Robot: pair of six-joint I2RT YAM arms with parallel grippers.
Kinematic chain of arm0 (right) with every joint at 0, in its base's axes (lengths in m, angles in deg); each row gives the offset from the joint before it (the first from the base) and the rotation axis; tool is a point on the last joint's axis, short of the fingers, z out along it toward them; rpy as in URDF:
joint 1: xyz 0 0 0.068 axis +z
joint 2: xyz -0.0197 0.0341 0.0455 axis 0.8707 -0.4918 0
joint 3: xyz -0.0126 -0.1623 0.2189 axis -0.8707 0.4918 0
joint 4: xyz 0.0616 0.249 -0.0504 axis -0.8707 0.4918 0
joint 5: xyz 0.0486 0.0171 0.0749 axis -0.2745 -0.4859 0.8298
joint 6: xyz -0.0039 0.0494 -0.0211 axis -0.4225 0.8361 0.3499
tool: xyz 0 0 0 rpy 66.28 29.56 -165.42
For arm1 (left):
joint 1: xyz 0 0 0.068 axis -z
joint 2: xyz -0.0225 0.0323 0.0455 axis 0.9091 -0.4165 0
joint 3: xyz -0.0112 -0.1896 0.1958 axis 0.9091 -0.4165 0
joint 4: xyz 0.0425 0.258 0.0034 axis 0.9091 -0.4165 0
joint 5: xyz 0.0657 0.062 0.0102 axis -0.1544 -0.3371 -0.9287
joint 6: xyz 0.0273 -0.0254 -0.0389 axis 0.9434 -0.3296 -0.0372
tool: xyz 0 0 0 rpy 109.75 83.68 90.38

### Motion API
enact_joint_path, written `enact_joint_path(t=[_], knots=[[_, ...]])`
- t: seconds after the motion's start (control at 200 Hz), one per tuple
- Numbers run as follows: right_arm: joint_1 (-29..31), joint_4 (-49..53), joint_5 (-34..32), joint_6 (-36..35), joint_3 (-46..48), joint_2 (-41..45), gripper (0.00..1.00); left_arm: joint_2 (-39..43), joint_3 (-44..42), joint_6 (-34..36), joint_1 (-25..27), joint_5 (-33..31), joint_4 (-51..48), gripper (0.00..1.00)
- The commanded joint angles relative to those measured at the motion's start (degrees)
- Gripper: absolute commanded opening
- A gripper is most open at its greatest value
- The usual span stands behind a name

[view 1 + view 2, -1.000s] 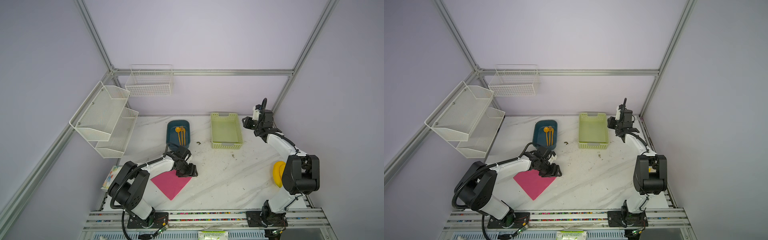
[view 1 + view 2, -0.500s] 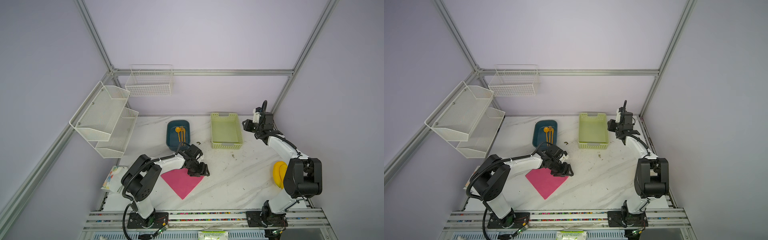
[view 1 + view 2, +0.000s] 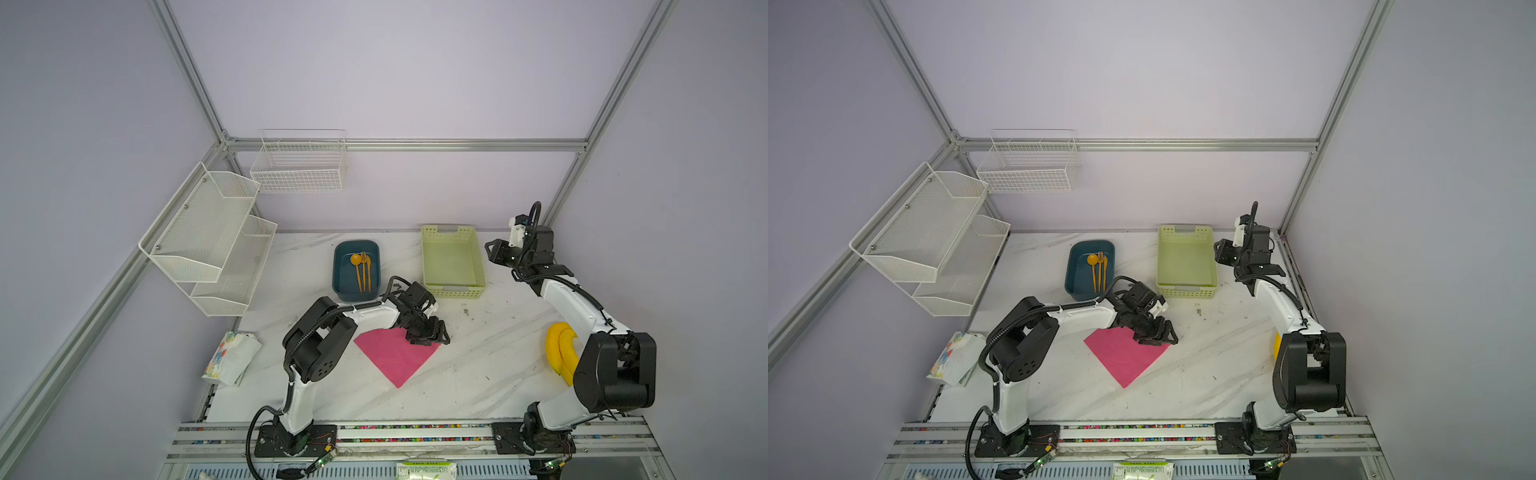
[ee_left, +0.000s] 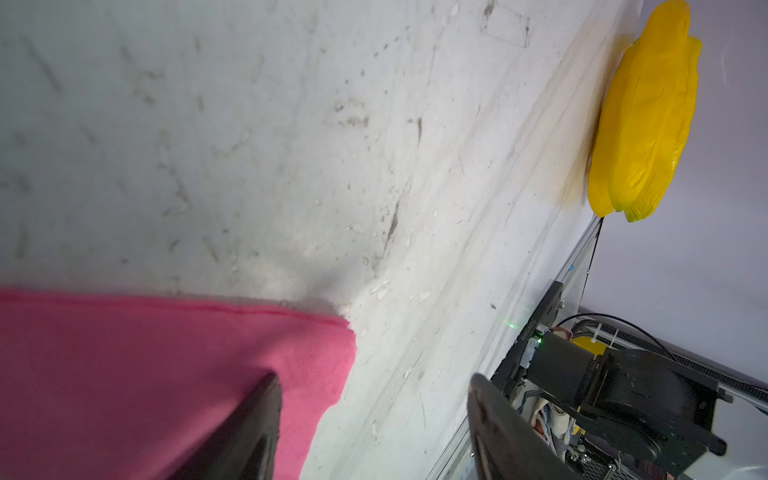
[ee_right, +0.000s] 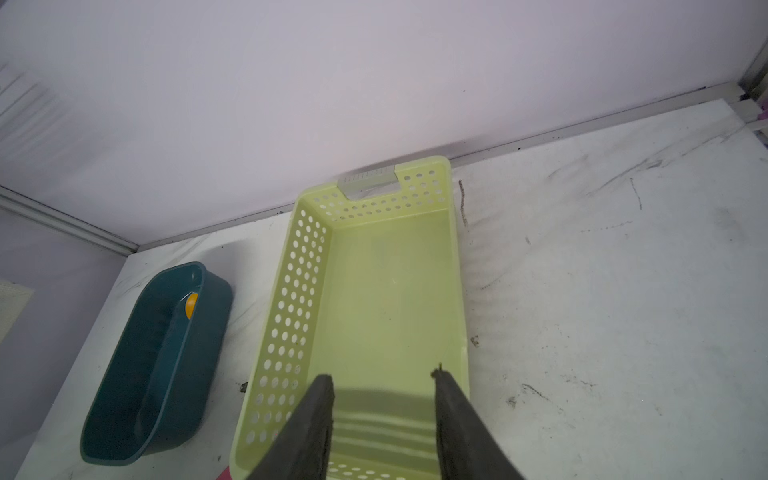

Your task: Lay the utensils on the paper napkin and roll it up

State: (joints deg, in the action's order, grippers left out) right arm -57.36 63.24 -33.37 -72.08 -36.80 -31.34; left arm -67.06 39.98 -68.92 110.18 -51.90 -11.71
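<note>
The left gripper (image 4: 374,380), jaws open, straddles the flat magenta-pink paper napkin's (image 3: 395,357) edge; the right gripper (image 5: 382,376), jaws open, empty, hangs just beside a pale-green perforated plastic basket (image 5: 291,311).

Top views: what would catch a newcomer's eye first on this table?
The magenta paper napkin lies flat mid-table as a bright diamond, with the left pincer open over one corner. Behind it, the orange utensils lie together in a dark teal tub. Yellow bananas sit at the table's right edge beside the right arm.
</note>
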Motion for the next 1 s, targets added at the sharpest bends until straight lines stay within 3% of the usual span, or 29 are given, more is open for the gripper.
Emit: enact_joint_path(t=[0.0, 0.29, 0.52, 0.675, 0.995], knots=[[2.4, 3.5, 2.6, 2.6, 1.1, 2.7, 0.43, 1.2, 5.6, -0.1, 0.3, -0.3, 0.6, 0.70], [15.8, 8.1, 1.6, 8.0, 4.5, 5.9, 0.43, 14.3, 3.3, 7.4, -3.1, -11.4, -6.4, 0.70], [25.4, 8.3, 0.5, 12.5, 8.0, 4.2, 0.40, 22.2, -4.7, 13.2, -10.4, -19.6, -15.5, 0.59], [29.2, 9.3, 1.0, 12.9, 9.2, 0.3, 0.35, 23.3, -10.6, 16.2, -14.7, -17.9, -16.3, 0.56], [31.9, 12.1, 4.7, 9.9, 12.6, -6.0, 0.29, 19.0, -16.6, 16.6, -14.9, -12.6, -14.4, 0.46]])
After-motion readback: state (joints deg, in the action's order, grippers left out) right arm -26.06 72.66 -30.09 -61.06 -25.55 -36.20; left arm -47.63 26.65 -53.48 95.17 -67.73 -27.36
